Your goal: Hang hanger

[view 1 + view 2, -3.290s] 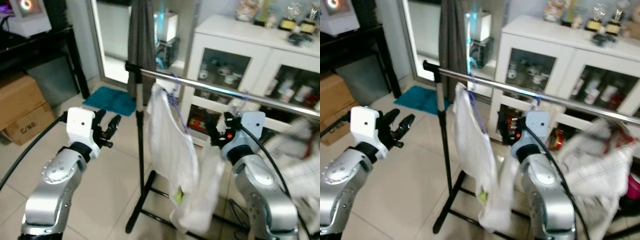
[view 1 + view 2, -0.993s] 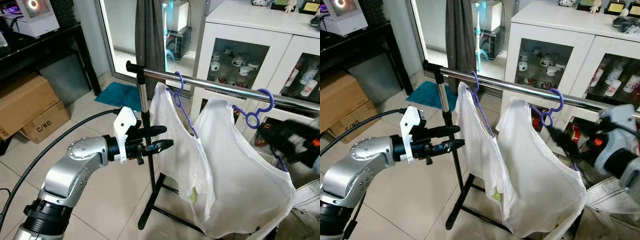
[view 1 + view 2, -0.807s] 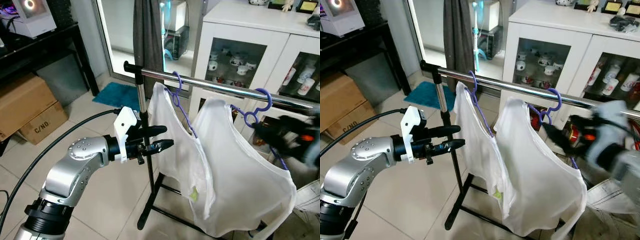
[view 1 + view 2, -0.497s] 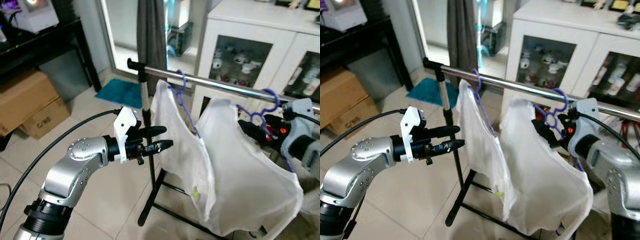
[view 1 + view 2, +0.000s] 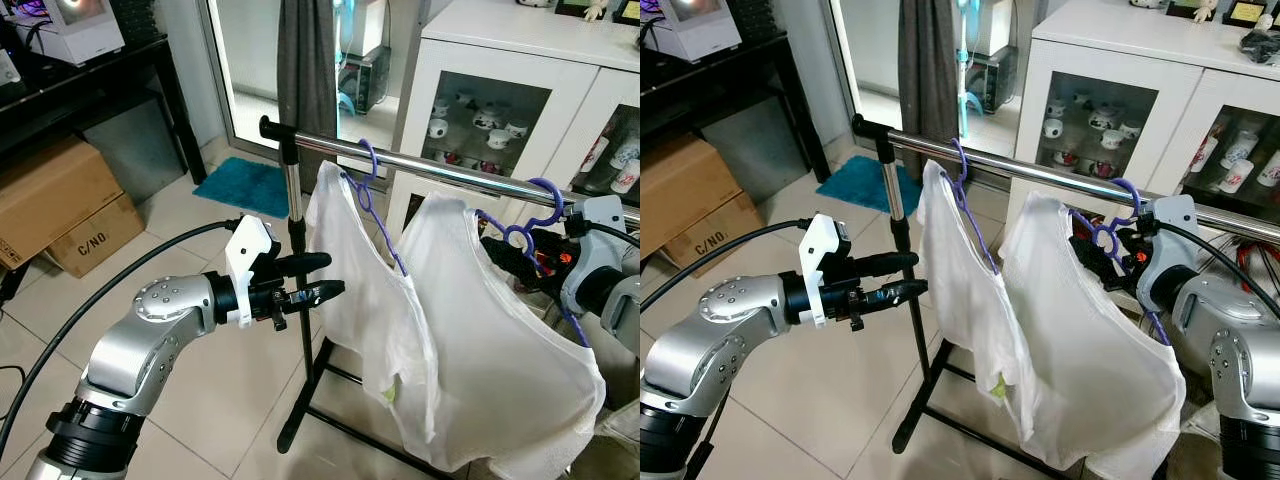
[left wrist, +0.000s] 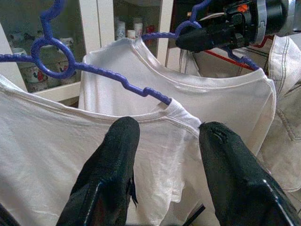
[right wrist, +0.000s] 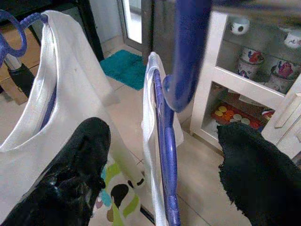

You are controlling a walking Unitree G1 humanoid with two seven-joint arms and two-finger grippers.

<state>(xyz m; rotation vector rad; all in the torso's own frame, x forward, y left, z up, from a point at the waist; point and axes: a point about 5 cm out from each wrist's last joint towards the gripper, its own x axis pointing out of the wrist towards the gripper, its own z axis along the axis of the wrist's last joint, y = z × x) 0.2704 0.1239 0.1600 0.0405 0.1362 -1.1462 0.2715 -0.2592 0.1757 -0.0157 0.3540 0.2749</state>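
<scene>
Now your second purple hanger (image 5: 530,228) with its white shirt (image 5: 500,350) sits hooked on the rail (image 5: 440,170), so you look to be at the release. Your right gripper (image 5: 1102,250) has its fingers spread wide either side of the hanger, gripping nothing. Draw it straight back. Your left gripper (image 5: 318,278) waits parted and empty near the first shirt (image 5: 365,270).

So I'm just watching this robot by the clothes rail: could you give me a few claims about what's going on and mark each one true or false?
1. Two purple hangers hook over the metal rail. True.
2. Both carry white shirts. True.
3. The left gripper clamps the nearer shirt. False: its fingers are open, short of the fabric.
4. The right gripper hangs idle by the floor. False: it is raised at the second hanger, fingers spread either side.
5. The cabinet is black. False: white.
</scene>
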